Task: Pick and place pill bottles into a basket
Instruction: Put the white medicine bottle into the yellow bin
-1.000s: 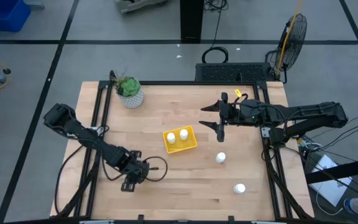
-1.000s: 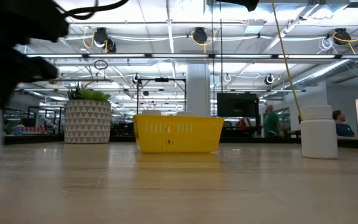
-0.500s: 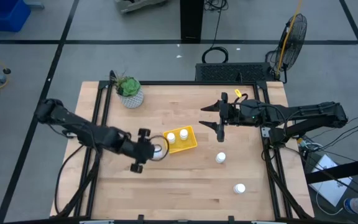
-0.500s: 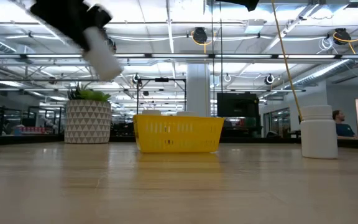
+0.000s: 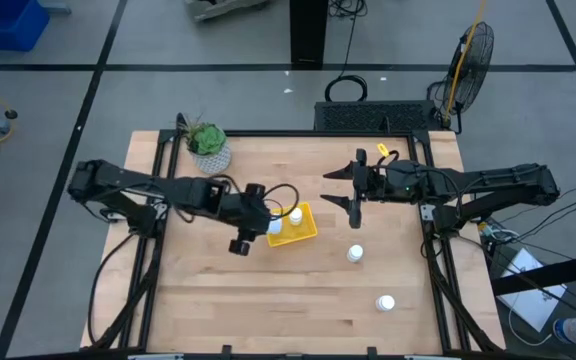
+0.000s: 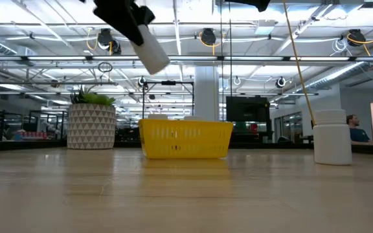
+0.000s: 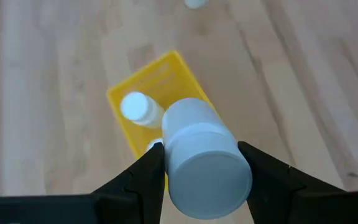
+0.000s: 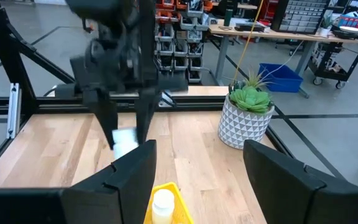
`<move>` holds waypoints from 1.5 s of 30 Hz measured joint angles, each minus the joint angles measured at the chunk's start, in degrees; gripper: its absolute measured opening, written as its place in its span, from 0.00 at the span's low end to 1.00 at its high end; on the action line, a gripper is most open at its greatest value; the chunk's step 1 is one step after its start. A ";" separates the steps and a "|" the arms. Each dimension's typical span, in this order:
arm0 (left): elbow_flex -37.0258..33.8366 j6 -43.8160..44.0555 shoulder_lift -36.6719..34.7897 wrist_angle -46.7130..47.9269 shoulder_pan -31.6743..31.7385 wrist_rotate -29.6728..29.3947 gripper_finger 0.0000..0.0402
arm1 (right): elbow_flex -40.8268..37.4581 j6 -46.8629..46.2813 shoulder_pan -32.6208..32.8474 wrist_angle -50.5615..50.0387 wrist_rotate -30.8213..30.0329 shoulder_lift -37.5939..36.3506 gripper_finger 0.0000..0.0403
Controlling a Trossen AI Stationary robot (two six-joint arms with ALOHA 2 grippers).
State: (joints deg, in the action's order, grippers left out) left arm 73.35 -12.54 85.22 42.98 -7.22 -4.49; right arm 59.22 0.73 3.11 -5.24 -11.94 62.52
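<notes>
My left gripper (image 5: 264,224) is shut on a white pill bottle (image 5: 275,227) and hovers over the left end of the yellow basket (image 5: 309,232). In the low view, the bottle (image 6: 151,53) hangs tilted well above the basket (image 6: 185,139). Two bottles stand in the basket (image 7: 166,68): one in full view (image 7: 134,106), the other (image 7: 155,145) mostly hidden behind the held bottle. Two more bottles stand on the table (image 5: 355,254) (image 5: 385,302). My right gripper (image 5: 346,189) is open and empty, in the air to the right of the basket. My left gripper pinches the bottle (image 7: 197,134) between its two fingers (image 7: 143,177), one on each opposite side near the round end that faces the wrist camera. The fingers slant down from the table's left. The bottle is lifted clear and tilted, its free end (image 6: 158,64) pointing down over the basket.
A white patterned plant pot (image 5: 211,152) stands at the table's far left corner. One loose bottle (image 6: 332,136) shows at the right of the low view. Bare wood lies along the table's near edge and on its left half.
My left gripper has lifted a bottle from the near left part of the table. It has carried it up and toward the far right until it is over the basket's left end. The bottle has gone from upright to tilted. My right arm has kept still.
</notes>
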 joint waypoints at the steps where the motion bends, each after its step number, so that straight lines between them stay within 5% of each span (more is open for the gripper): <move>1: 0.37 -0.52 0.95 -0.04 0.55 0.68 0.44 | 0.00 0.00 0.00 -0.02 0.00 0.00 0.58; 15: 1.19 -2.88 11.18 4.90 3.93 3.08 0.44 | 0.00 0.39 0.00 -0.02 0.00 0.00 0.58; 45: 1.19 -3.93 11.16 5.96 6.38 8.48 0.44 | 0.00 0.39 0.00 -0.26 0.00 0.00 0.58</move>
State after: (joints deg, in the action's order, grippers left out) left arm 74.54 -16.47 96.38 48.94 -0.84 4.00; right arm 59.22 1.13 3.11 -5.50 -11.94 62.52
